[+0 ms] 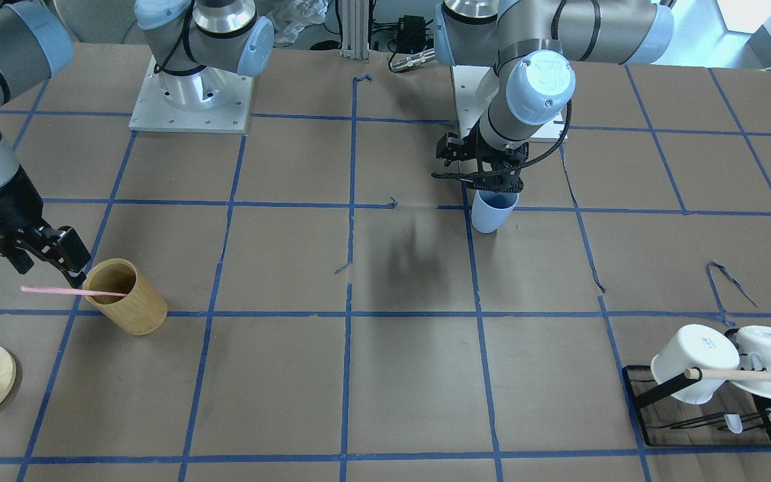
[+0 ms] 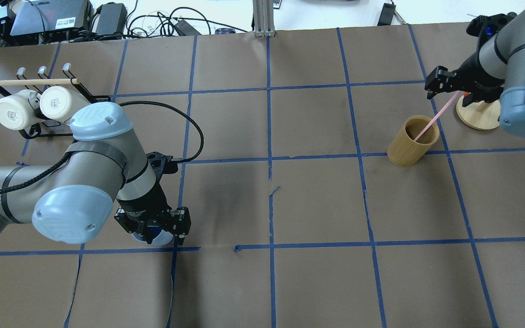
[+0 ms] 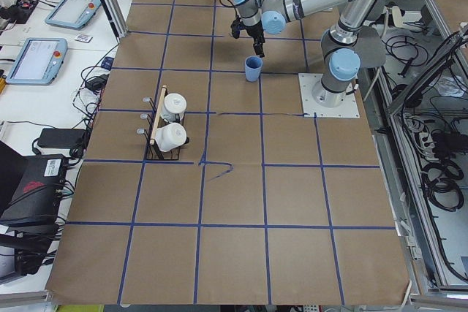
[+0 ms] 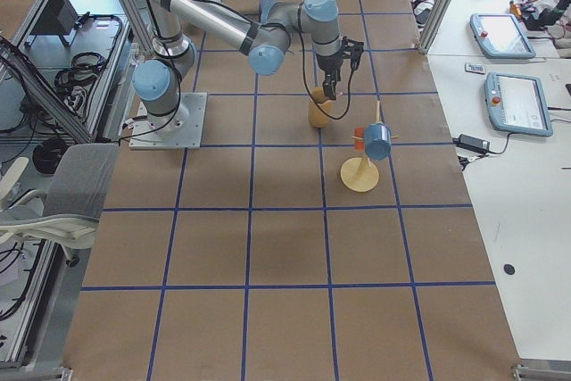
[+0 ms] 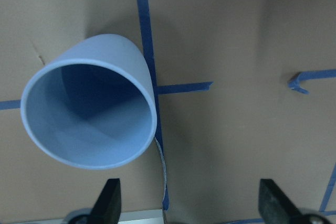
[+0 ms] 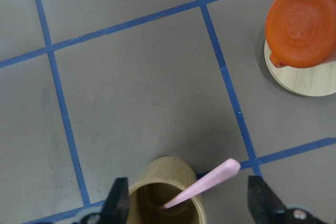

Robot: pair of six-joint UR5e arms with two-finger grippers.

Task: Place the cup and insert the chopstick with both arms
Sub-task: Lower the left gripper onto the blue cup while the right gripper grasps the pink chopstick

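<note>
Neither half is done yet. The blue cup (image 1: 492,213) stands upright on the tabletop (image 1: 412,388), on a tape line. The left claw (image 1: 494,184) hovers just above it, fingers spread and touching nothing. The pink chopstick (image 1: 71,291) leans in the bamboo holder (image 1: 132,308), tip inside, and the right claw (image 2: 451,87) is spread apart either side of its upper end, not gripping. I'd say closing both claws on them comes next. Brown paper gridded with blue tape covers the surface. A mug rack (image 1: 720,375) sits at one corner, with tablets (image 3: 33,60) on a side desk.

Bare table (image 1: 412,375) between blue cup (image 1: 492,211) and wooden holder (image 1: 124,296); pink chopstick (image 1: 71,290) aslant in its mouth
</note>
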